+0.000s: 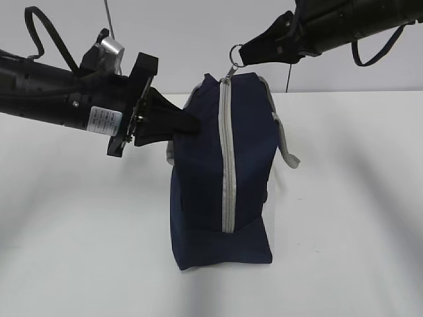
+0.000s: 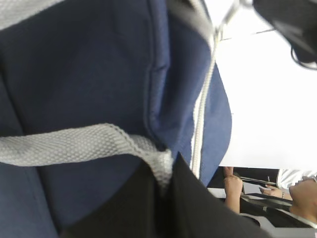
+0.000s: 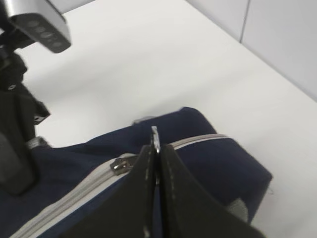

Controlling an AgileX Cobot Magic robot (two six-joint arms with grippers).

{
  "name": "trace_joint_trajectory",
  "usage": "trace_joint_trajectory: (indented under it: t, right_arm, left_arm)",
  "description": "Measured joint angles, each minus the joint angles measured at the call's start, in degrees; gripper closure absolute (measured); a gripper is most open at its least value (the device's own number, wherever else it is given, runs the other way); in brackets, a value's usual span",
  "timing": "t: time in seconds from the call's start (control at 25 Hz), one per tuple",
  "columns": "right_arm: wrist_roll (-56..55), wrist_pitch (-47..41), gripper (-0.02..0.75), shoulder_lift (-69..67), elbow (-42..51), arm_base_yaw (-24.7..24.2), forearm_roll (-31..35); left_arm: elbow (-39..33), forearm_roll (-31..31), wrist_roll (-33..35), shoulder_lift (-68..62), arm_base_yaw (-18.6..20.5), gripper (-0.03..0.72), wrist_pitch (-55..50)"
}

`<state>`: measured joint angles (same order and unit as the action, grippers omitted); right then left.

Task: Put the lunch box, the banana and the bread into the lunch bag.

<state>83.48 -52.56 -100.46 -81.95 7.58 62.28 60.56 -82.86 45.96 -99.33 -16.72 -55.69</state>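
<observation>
The lunch bag (image 1: 221, 178) stands on end on the near part of the white worktop (image 1: 344, 218), its grey zipper (image 1: 227, 158) running up the side that faces the exterior camera and looking fully shut, so nothing can go inside yet. On the left, the left gripper (image 1: 188, 125) reaches in from the side and is clenched on the grey webbing handle (image 2: 79, 144); the left wrist view shows the strap pinched between its dark fingers (image 2: 193, 198), probably to steady the bag against a pull. Higher and farther back, the right gripper (image 1: 246, 54) comes in from the right and is clamped on the metal ring pull (image 1: 235, 51) at the top of the zipper (the ring pokes out between its closed fingers in the right wrist view). This looks like the set-up for unzipping. The lunch box, banana and bread show in no view, so their whereabouts cannot be told.
</observation>
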Motion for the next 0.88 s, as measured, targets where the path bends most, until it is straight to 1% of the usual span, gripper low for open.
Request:
trace_joint_trajectory:
  t: [0.16, 0.36, 0.68, 0.88]
  right_arm:
    - [0.0, 3.93, 0.754, -1.61, -1.1, 0.0, 0.64]
    - [0.0, 4.97, 0.754, -7.39, -6.92, 0.0, 0.88]
    - [-3.58, 4.61, 0.754, -20.02, -20.65, 0.0, 1.03]
    - [-6.79, 1.0, 0.754, -27.3, -27.42, -0.44, 0.31]
  left_arm:
    - [0.0, 1.28, 0.2, 0.0, 0.0, 0.673, -1.08]
    - [0.0, 2.86, 0.24, 0.0, 0.0, 0.673, -2.45]
    - [0.0, 4.36, 0.93, 0.0, 0.0, 0.674, -6.16]
    - [0.0, 4.92, 0.93, -0.07, 0.05, 0.674, -7.05]
